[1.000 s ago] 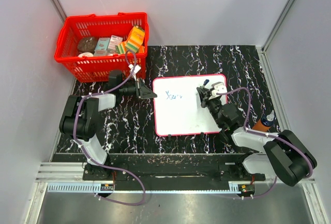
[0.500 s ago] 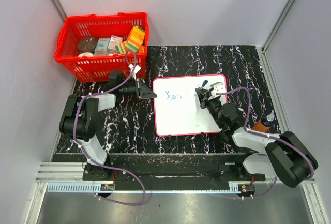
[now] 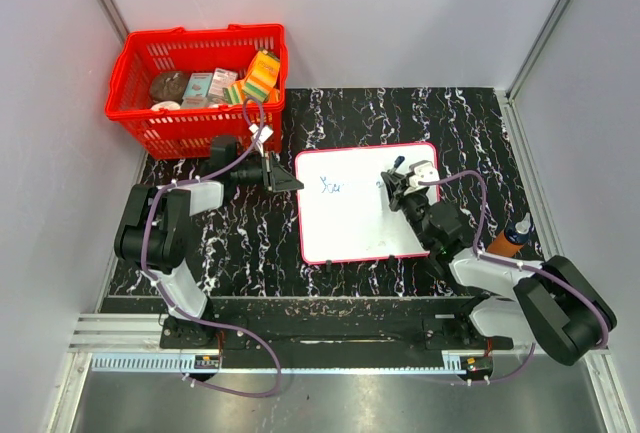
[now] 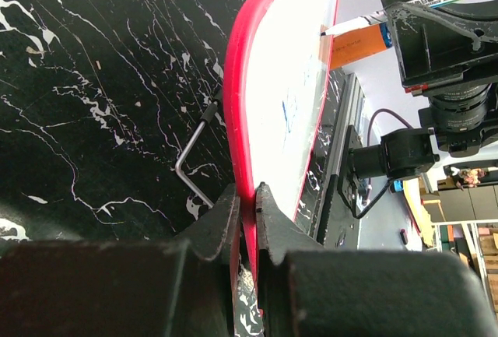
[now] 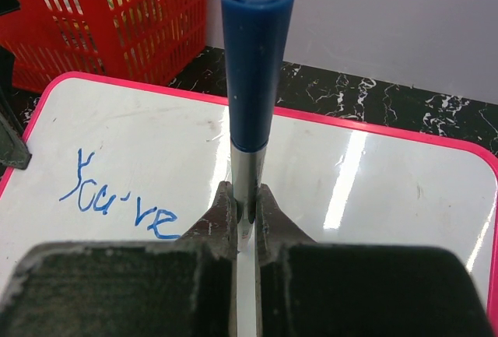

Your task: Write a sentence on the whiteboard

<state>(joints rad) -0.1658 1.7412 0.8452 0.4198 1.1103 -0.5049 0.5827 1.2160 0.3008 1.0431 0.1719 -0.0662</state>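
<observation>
With the right fingers (image 5: 220, 216) pinching the marker (image 5: 255, 64) just right of the unfinished sentence (image 5: 124, 201), blank whiteboard (image 5: 389, 197) extends rightward; the left fingers (image 4: 222, 220) clamp its edge.

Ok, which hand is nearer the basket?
Left. The left hand grips the whiteboard's left edge, just in front of the basket; the right hand holds the marker over the board's right half, farther off.

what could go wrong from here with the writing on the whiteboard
The left gripper pinches only the thin red edge of the whiteboard, so pressure from the marker might pivot or slide the board. The right gripper holds the marker in a narrow pinch; it may tilt or slip mid-stroke. The orange bottle stands close to the right arm and might get knocked.
</observation>
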